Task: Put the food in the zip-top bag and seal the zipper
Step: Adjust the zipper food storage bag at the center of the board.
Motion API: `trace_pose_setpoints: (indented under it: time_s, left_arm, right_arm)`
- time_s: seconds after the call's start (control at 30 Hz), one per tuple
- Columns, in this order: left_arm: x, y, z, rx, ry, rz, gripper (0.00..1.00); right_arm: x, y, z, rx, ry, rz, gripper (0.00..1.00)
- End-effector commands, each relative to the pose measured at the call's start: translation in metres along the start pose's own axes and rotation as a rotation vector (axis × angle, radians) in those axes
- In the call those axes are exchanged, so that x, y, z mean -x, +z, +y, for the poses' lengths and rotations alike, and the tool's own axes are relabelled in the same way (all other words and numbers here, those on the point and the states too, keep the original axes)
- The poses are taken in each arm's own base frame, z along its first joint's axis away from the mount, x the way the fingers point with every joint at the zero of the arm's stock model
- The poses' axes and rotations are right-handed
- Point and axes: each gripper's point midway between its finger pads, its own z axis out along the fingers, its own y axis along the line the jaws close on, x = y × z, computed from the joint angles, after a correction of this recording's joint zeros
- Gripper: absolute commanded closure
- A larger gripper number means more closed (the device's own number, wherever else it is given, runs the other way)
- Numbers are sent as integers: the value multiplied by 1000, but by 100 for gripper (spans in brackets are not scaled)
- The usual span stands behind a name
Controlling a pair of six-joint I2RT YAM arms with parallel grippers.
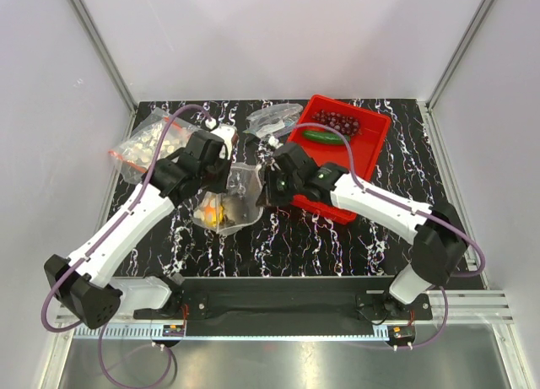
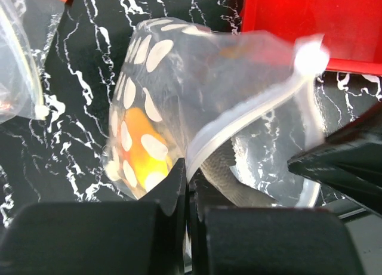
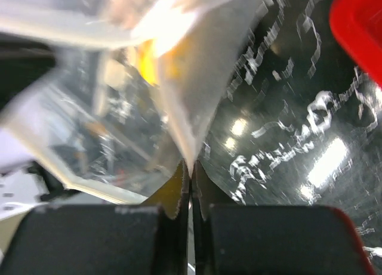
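One bag [image 1: 238, 195] with fruit [image 2: 136, 129] and fish [image 2: 234, 182]; grapes [image 1: 337, 119], cucumber [image 1: 322, 137] in one tray [image 1: 377, 140]

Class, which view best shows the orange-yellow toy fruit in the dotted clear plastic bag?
Left wrist view: the orange-yellow toy fruit appears large and sharp through the bag. Top view shows it tiny; right wrist view, only a yellow blur.

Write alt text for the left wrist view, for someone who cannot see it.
The left claw pinches the rim of a clear zip-top bag printed with white dots, over a black marbled table. Inside lie an orange-yellow fruit and a grey fish; a red tray sits at upper right.
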Motion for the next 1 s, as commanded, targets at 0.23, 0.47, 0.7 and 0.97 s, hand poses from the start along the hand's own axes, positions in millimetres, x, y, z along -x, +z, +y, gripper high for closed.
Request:
trace_pose_setpoints:
  time_s: [0.23, 0.47, 0.7, 0.97]
  left_arm:
    - [58, -85, 53, 278, -121, -193, 100]
    - [59, -80, 62, 348, -97, -151, 100]
    - [37, -21, 33, 210, -88, -86, 100]
    - [15, 9, 29, 195, -55, -11, 100]
  right_arm:
    - [96, -43, 69, 73, -130, -191, 100]
    - [97, -25, 45, 117, -66, -137, 82]
    - [85, -29, 7, 69, -41, -151, 38]
    - [107, -60, -63, -25, 53, -274, 33]
